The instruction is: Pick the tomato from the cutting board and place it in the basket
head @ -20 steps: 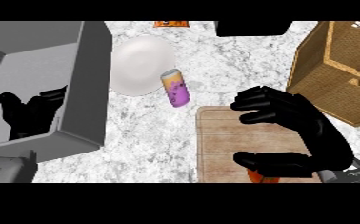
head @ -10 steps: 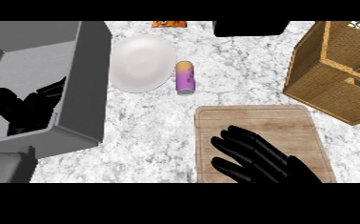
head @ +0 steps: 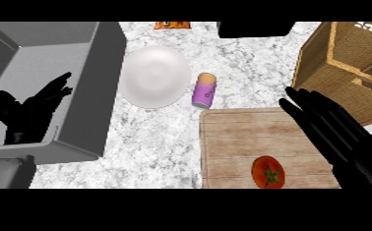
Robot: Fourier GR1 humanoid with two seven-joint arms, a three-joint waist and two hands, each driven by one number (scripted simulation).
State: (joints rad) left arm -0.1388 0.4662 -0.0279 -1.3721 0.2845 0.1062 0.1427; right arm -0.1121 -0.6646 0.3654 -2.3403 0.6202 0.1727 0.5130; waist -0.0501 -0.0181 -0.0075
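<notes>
Right hand [head: 328,127] open, fingers straight, over cutting board [head: 232,136] right edge, holding nothing. Tomato [head: 268,171] beside it, near board's front edge, untouched. Risk: nudged on approach, rolls off onto worktop [head: 240,63]. Basket [head: 341,63] beyond. Left hand [head: 29,112] resting open.

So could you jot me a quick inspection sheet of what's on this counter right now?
Surface: white speckled stone counter.
Job's things: red tomato lying on the pale wooden cutting board, near its lower edge; woven wicker basket at the upper right.
Clutter: white round plate; purple and orange can lying on its side beside the plate; orange item at the far edge, too cut off to identify.
Hands: right hand open, over the board's right edge, not touching the tomato; left hand open, resting at the left.
Cables: nothing seen.
Surroundings: grey box-shaped unit at the left; black object at the top.
</notes>
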